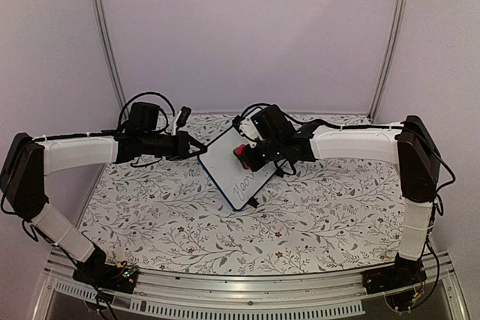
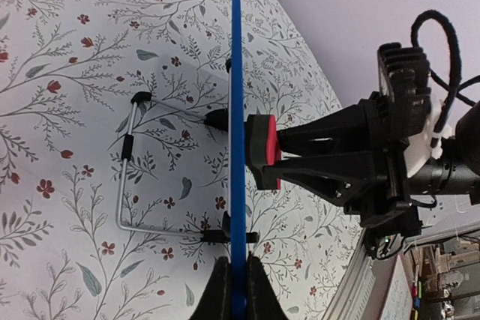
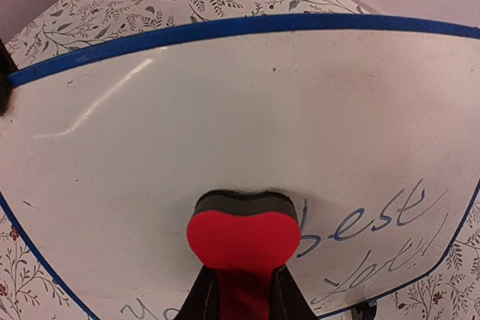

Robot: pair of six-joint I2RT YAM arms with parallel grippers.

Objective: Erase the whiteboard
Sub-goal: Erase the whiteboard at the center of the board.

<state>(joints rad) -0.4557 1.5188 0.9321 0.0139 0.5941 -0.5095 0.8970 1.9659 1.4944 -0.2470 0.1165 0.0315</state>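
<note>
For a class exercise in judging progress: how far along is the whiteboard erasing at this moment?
Done: most of the whiteboard looks clean. In hand: the left gripper clamps its blue frame while the right gripper presses the red eraser against the surface. Left: blue handwriting beside the eraser, near the board's lower edge.

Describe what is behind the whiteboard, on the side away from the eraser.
A bent wire stand juts out from the whiteboard's back, with the flowered tablecloth beyond. The back face itself is hidden: the left wrist view shows the board edge-on, the others only its front.
</note>
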